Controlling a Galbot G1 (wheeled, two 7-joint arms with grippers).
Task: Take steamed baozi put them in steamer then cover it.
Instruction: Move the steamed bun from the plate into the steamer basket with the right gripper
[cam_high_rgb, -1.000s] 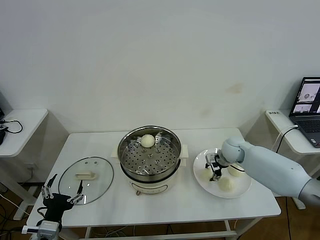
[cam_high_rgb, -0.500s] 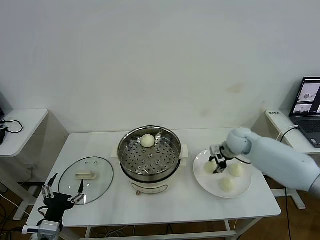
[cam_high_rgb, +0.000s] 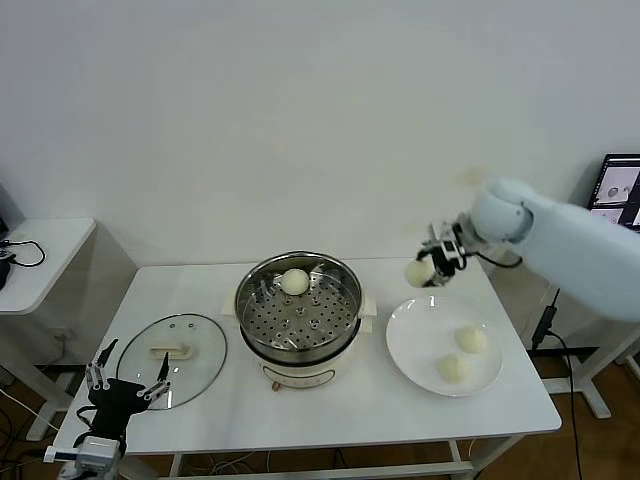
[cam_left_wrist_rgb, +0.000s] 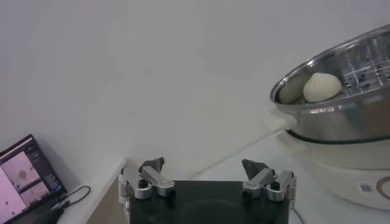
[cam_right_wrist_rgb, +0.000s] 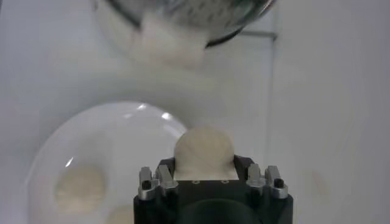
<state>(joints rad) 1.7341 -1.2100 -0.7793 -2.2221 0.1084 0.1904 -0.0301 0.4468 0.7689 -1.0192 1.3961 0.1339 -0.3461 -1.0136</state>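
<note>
The right pincer (cam_high_rgb: 428, 268) was clenched on one small round cream-white dough bun (cam_high_rgb: 417, 272), holding it in the air above the far edge of the flat white plate (cam_high_rgb: 420, 338), toward the right far part of the white surface (cam_high_rgb: 200, 285). What the coming move turned on was plain: the round shiny stainless-steel steamer (cam_high_rgb: 300, 318) with its perforated tray lay to the left of the held bun and lower, at the middle of the surface, so the bun would likely need carrying leftward over the rim and then down. One bun (cam_high_rgb: 294, 282) already sat at the tray's far side, with the near and middle holes bare. Two more buns (cam_high_rgb: 471, 339) lay on the plate. The right arm was much the nearer to the steamer's right rim. The left pincer (cam_high_rgb: 124, 383) hung released at the surface's near left edge, just beside the round clear glass lid (cam_high_rgb: 200, 350), which lay flat there with its cream handle up.
</note>
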